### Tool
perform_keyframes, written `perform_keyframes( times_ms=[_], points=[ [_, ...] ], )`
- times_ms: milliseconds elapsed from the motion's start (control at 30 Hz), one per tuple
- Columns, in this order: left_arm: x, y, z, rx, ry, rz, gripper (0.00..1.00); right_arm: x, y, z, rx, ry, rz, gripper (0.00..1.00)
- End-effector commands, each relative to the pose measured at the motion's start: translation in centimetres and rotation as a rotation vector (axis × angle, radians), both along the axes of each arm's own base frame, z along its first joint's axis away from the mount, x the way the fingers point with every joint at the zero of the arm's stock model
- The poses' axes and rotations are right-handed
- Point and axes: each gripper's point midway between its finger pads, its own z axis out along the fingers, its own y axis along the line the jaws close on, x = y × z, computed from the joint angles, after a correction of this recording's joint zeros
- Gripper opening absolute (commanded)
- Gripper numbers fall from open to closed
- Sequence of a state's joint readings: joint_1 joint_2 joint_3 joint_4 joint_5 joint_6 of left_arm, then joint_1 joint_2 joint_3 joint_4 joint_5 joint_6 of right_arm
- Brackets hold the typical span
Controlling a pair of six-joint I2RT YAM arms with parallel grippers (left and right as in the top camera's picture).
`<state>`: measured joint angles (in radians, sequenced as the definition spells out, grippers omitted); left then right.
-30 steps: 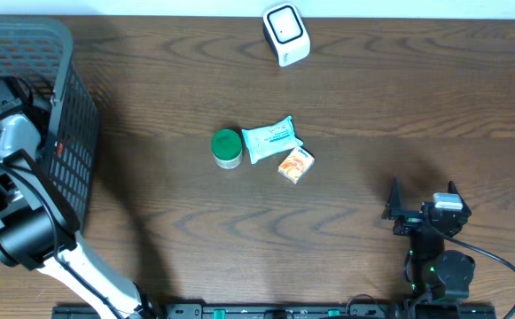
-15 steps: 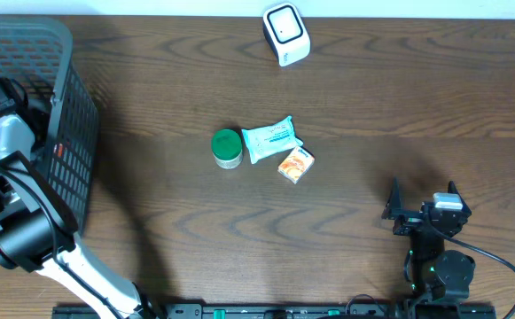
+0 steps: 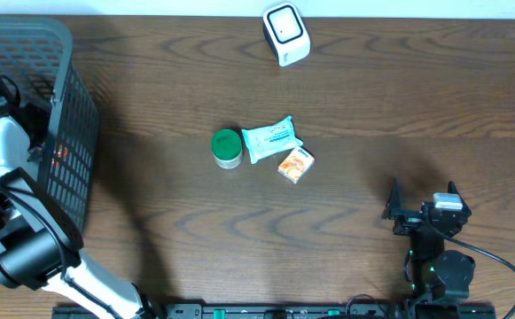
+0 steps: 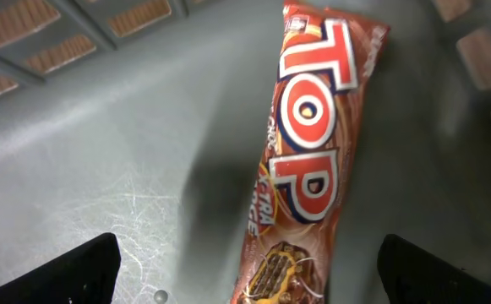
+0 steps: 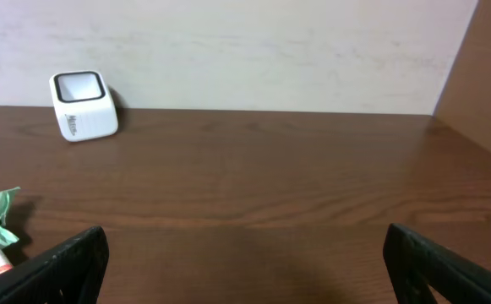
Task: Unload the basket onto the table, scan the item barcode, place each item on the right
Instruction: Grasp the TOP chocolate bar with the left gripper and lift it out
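Left gripper [image 4: 258, 274], wide open and empty, hovers over red glossy-wrapped TOP chocolate bar [image 4: 313, 160], long axis running between jaws, not from finger to finger.

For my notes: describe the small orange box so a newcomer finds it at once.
On the dark wooden table, look at the cluster of three small items in the middle. The orange box lies at its right end, nearest the arms' side, beside a pale green packet and a green-lidded jar; it alone is orange and box-shaped.
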<state>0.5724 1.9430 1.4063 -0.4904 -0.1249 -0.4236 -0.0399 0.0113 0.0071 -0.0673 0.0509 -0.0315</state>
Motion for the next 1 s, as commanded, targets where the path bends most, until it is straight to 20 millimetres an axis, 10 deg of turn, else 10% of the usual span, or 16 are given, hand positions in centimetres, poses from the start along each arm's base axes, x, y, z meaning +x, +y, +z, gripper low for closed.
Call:
perform_keyframes(
  times_ms=[0, 433, 567, 733, 967],
  points=[
    [-0.3, -0.1, -1.3, -0.021, 0.027, -0.010, 0.98, 0.0, 0.2, -0.1, -0.008, 0.001, 0.007, 0.99],
    [-0.4, -0.2, -7.0, -0.069, 0.100, -0.011, 1.00, 0.0, 0.2, -0.1, -0.007, 0.001, 0.007, 0.99],
    [-0.7, -0.4, -6.9, -0.072, 0.118, -0.028, 0.53, 0.0, 0.2, -0.1, -0.007, 0.001, 0.007, 0.99],
    [-1.0, -0.2, -4.5, -0.038, 0.122, -0.065, 0.27, 0.0, 0.2, -0.1, -0.007, 0.001, 0.007, 0.99],
    [-2.1, 0.6, 3.9, 0.102, 0.051, -0.047, 0.22, 0.0, 0.2, -0.1, -0.008, 0.001, 0.007, 0.99]
  ],
)
